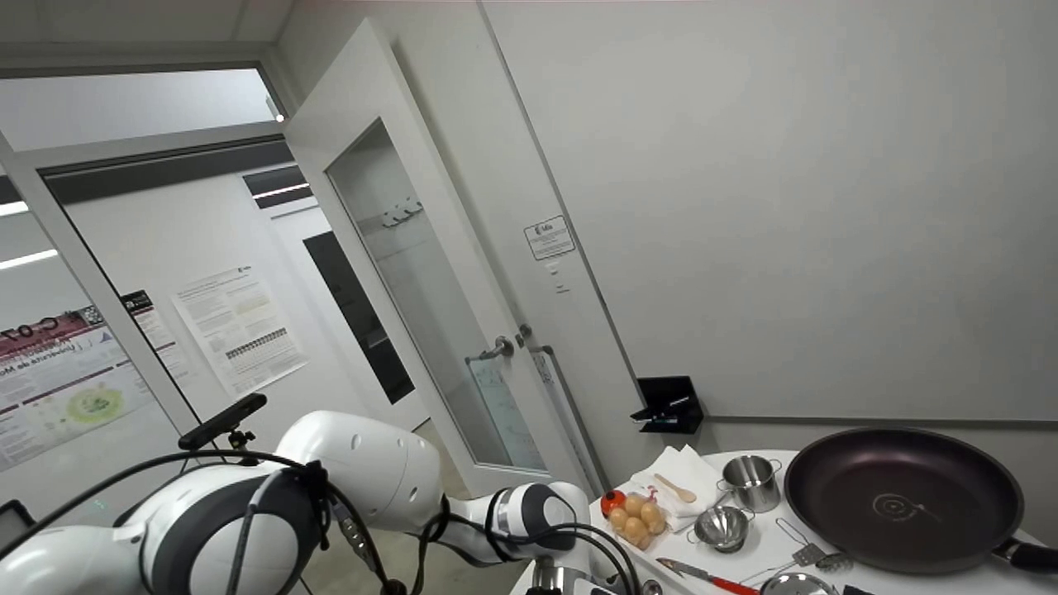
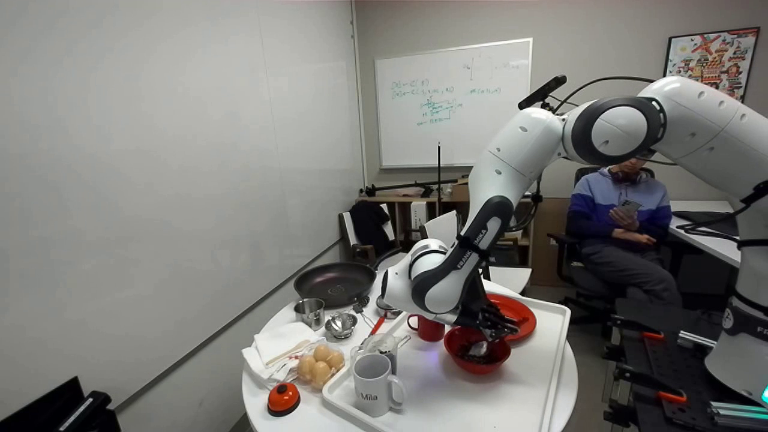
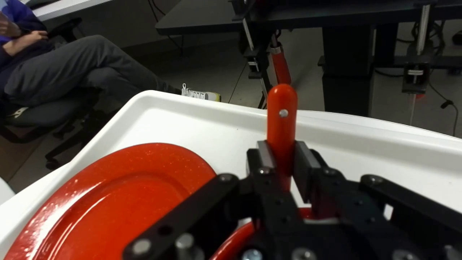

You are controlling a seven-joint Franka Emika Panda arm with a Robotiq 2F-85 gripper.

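Observation:
In the wrist view my gripper [image 3: 281, 159] is shut on the red handle [image 3: 282, 119] of a utensil, its pads pressing from both sides. The handle's rounded end sticks up past the fingertips. In an exterior view the gripper [image 2: 503, 326] is above a red bowl [image 2: 477, 366] with dark contents. A shiny metal utensil head [image 2: 478, 349] rests among them, seemingly part of the held utensil; the join is hidden. Beside the bowl lies a red plate [image 2: 522, 312], large in the wrist view as well, and a red mug [image 2: 429, 329] stands close by.
The white tray [image 2: 420, 390] bears a white Mila mug [image 2: 373, 384] and a glass jug [image 2: 384, 345]. Outside it are packed eggs [image 2: 320, 365], a red bell [image 2: 283, 399], a steel pot [image 2: 310, 313] and a large pan [image 2: 336, 285]. A person [image 2: 621, 228] sits behind the arm.

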